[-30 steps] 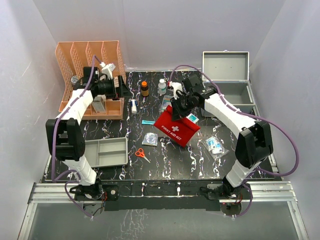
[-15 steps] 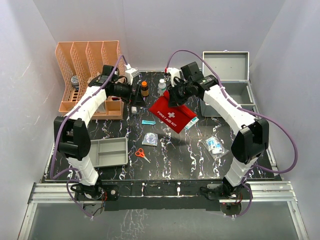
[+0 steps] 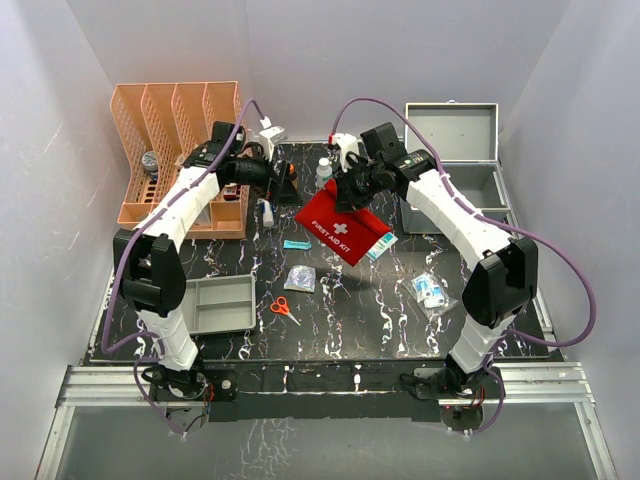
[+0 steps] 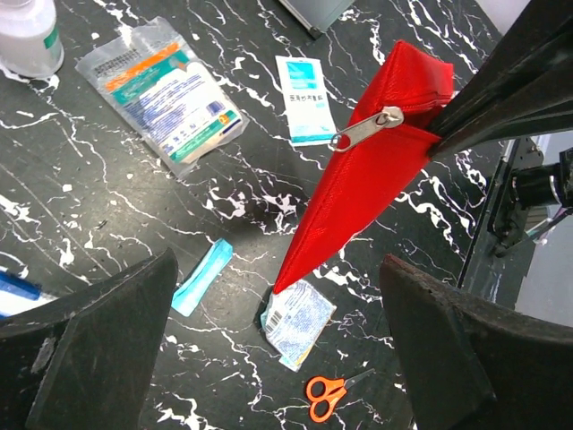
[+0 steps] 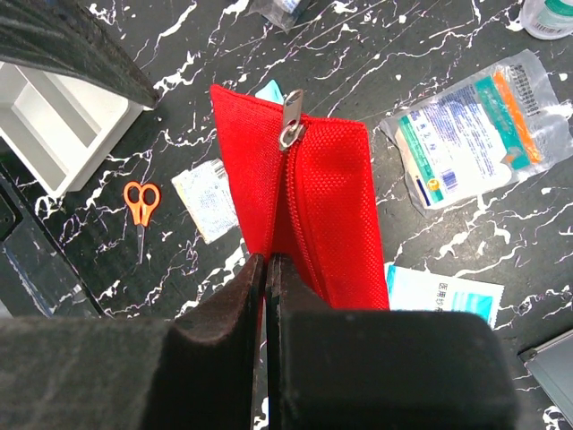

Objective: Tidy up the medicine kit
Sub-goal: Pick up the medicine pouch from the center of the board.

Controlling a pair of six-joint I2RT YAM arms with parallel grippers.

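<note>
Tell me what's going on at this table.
The right gripper has its jaws shut on one edge of the red first aid pouch, which hangs from it over the black table. The left gripper hovers beside the pouch with its jaws wide open, holding nothing, facing the zipper pull. The grey medicine kit stands open at the back right. Scissors and packets lie loose on the table.

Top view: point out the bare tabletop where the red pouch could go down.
Widest bare patch: front centre, between the scissors and the sachet bag, running to the near edge. A narrower strip lies between the orange rack and the grey tray. The rear centre is crowded: bottles, a gauze packet and the held red pouch.
</note>
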